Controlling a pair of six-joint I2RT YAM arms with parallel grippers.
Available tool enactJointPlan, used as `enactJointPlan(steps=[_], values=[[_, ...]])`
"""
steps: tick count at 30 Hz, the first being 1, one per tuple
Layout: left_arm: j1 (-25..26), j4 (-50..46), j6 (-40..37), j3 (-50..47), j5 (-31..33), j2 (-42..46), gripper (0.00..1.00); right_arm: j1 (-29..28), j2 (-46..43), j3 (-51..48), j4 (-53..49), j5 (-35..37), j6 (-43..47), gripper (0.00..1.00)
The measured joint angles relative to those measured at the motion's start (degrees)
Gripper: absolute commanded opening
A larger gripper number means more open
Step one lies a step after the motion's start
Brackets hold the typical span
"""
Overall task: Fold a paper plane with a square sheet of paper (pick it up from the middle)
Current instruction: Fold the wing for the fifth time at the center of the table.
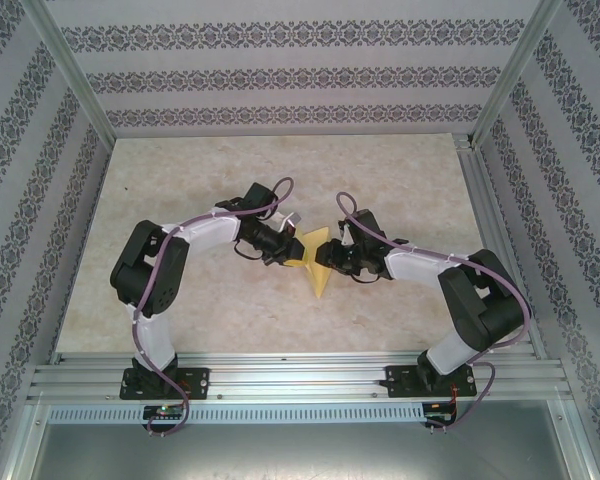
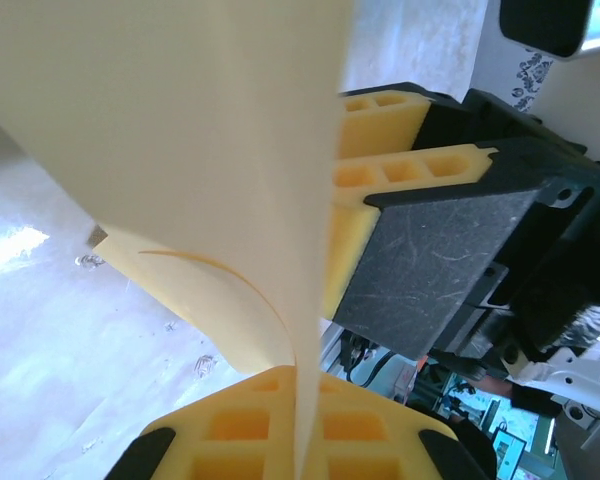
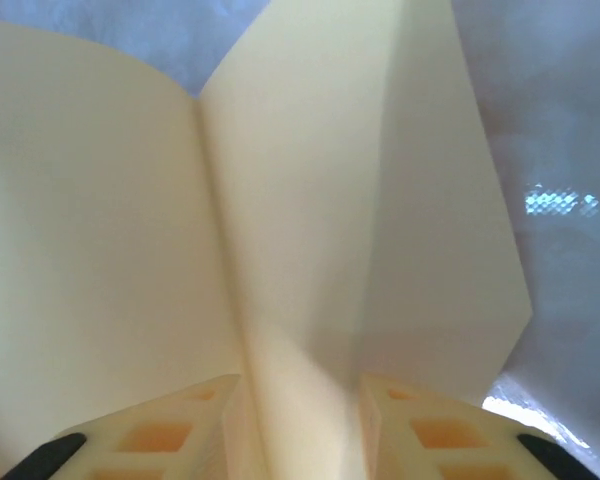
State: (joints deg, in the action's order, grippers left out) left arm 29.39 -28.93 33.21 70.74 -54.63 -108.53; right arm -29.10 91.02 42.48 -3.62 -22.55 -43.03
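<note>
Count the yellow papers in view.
1: the folded paper is at the centre, pinched by the left gripper, its other side between the parted fingers of the right gripper. None seems hidden.

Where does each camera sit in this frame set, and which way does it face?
Top external: above and behind the bases, looking down on the table; both arms show, left hand and right hand meeting at the paper.
Left wrist: on the left arm, facing along its own fingers, shut on the paper, toward the right hand.
Right wrist: on the right arm, facing along its own fingers up the paper's crease.
Shared: every view shows the paper.
</note>
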Motion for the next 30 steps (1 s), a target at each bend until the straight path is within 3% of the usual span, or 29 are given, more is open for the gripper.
enactJointPlan(steps=[14, 30], values=[[-0.1, 1.9, 0.1, -0.6, 0.0, 0.1, 0.01, 0.0, 0.5, 0.0, -1.8, 1.4, -1.6, 0.45], [-0.1, 2.5, 0.2, -0.9, 0.0, 0.3, 0.02, -0.9, 4.8, 0.0, 5.4, -2.8, -6.4, 0.34]])
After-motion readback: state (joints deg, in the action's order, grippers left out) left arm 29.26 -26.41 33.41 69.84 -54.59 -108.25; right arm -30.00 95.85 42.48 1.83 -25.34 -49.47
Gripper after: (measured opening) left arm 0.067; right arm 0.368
